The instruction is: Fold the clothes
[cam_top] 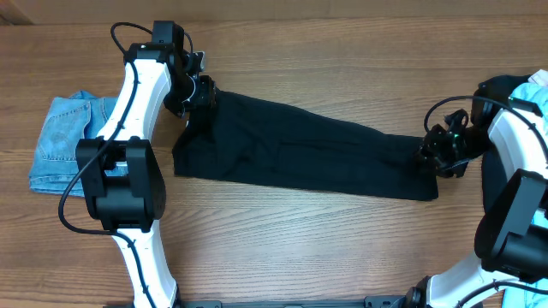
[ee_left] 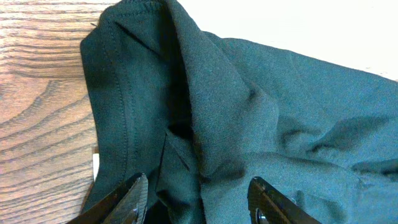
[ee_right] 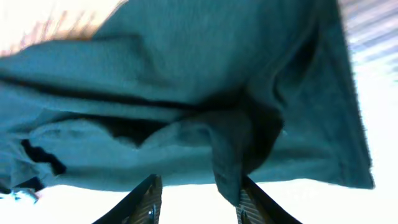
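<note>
Garment [cam_top: 300, 154] runs left to right, slightly slanted.

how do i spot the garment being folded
At the middle of the wooden table, a long black garment stretches from the left gripper to the right gripper. Unlike the folded blue piece at the table's left edge, it is plain black and drawn out lengthwise.
</note>
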`<state>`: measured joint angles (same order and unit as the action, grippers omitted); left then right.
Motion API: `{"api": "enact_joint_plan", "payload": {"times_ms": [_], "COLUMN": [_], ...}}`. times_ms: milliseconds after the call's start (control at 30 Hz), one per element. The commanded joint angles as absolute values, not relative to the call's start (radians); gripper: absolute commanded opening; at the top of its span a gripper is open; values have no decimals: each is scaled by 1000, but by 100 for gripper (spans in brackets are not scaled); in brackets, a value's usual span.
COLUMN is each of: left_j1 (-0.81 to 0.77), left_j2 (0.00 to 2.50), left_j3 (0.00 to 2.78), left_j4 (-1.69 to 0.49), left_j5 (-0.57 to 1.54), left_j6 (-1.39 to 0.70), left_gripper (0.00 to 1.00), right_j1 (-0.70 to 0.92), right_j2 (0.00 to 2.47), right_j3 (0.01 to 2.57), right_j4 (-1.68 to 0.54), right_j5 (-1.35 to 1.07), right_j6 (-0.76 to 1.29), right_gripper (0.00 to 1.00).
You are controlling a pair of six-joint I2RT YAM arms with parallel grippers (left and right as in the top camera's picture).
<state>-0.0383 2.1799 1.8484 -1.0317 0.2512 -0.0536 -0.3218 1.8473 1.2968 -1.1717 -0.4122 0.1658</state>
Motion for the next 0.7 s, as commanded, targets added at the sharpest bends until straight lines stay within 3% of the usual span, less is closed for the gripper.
{"api": "enact_joint_plan", "payload": {"times_ms": [0, 67, 367, 467, 667], "left_j1": [-33, -33, -33, -33, -33], "left_j2": [2165, 2165, 2165, 2165, 2165], "left_j3": [1874, 1874, 1874, 1874, 1874], "left_j4": [-1032, -1032, -1032, -1032, -1024], "left_j5": [259, 259, 259, 259, 259], "left_j6": [-56, -56, -56, -56, -56], "left_gripper": [55, 55, 57, 57, 58], "right_j1": [-327, -327, -326, -327, -327], "right_j2": [1820, 1819, 1819, 1819, 1819], "right_j3": [1267, 1271, 1443, 1452, 1446], "right_j4": [-1114, -1059, -805, -847, -1046], "right_j5": [-458, -462, -520, -486, -146], "right_j6": [183, 187, 89, -5, 4], "right_gripper": [17, 4, 4, 4, 9]}}
